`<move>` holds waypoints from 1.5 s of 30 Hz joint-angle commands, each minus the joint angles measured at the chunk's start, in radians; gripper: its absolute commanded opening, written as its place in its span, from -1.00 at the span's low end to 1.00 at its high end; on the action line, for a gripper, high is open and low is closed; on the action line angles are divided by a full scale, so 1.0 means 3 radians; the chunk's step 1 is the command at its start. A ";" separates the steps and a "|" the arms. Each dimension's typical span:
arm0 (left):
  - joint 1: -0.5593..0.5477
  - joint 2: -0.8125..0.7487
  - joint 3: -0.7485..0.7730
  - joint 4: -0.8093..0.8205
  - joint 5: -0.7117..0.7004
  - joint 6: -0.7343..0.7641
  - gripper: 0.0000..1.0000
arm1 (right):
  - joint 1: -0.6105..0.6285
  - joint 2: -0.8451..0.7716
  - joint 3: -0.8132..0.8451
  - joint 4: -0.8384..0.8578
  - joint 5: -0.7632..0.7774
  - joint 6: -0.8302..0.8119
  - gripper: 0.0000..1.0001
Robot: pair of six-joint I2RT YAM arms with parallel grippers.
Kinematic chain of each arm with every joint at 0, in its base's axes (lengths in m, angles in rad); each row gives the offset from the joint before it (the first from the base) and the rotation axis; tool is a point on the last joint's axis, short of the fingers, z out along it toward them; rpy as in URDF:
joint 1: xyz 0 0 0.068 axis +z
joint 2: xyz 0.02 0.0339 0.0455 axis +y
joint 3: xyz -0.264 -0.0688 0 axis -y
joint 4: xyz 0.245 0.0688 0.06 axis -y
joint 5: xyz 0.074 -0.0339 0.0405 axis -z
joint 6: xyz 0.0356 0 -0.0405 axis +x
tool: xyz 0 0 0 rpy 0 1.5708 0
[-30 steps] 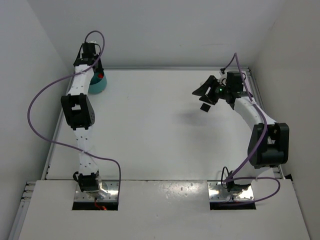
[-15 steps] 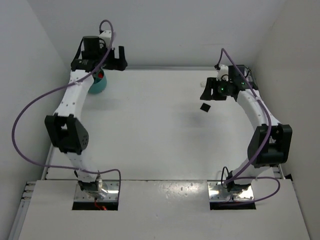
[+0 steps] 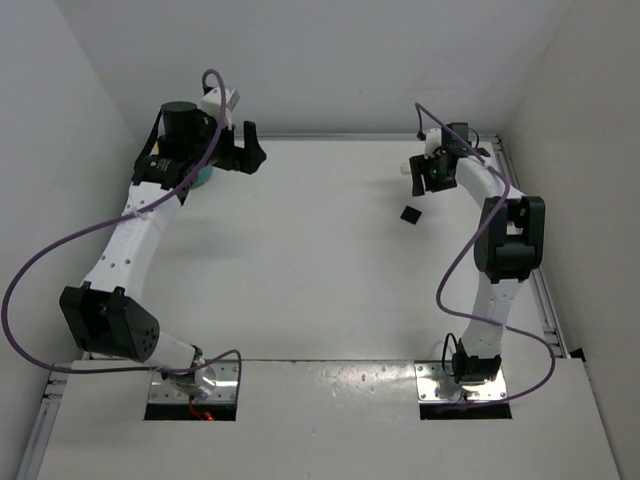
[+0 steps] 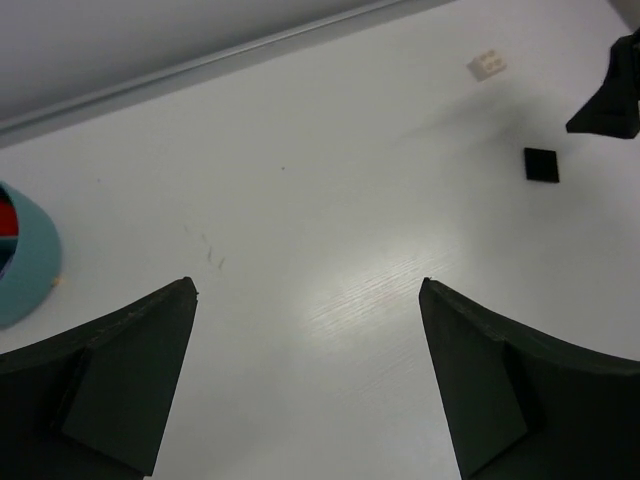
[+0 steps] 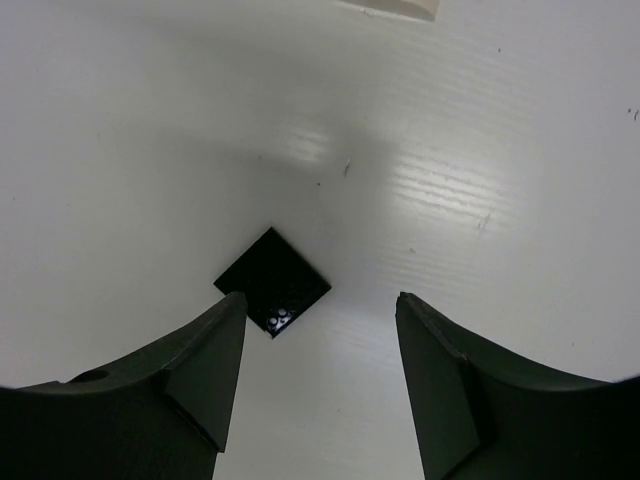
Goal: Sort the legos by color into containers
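Note:
A flat black lego [image 5: 272, 282] lies on the table just beyond the left fingertip of my right gripper [image 5: 320, 298], which hangs open over it with nothing between its fingers. From above, the black lego [image 3: 410, 214] sits just in front of the right gripper [image 3: 422, 180]. A cream-white lego [image 4: 486, 64] rests farther back near the wall; only its edge [image 5: 395, 8] shows in the right wrist view. The teal bowl [image 4: 22, 262] holds something red and is mostly hidden behind the left arm [image 3: 201, 178]. My left gripper [image 4: 308, 290] is wide open and empty, right of the bowl [image 3: 250, 143].
A raised rail [image 3: 330, 136] runs along the back of the table against the wall. Side walls close in on the left and right. The right arm's finger [image 4: 610, 95] shows in the left wrist view beside the black lego [image 4: 541, 164].
My left gripper has risen from over the bowl, swung right and opened wide. The right arm has reached farther out, its gripper coming down near the black lego, which has not moved.

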 commanded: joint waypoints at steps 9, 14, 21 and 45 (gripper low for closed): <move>0.0685 0.0457 0.0311 0.0081 -0.0812 0.0117 0.88 | -0.0001 -0.0359 -0.0377 0.0054 -0.0582 -0.0090 0.21; 0.0931 0.1035 0.0910 -0.0128 -0.0852 0.0154 0.28 | 0.0071 -0.0839 -0.0715 0.0090 -0.0808 -0.0090 0.18; 0.1197 0.2007 0.2029 -0.0394 -0.0970 0.0317 0.06 | 0.0071 -0.1030 -0.0798 -0.0074 -0.0875 0.0058 0.18; 0.1443 0.2357 0.1966 -0.0405 -0.0316 0.0567 0.10 | 0.0071 -0.1096 -0.0997 -0.0079 -0.0936 0.0293 0.10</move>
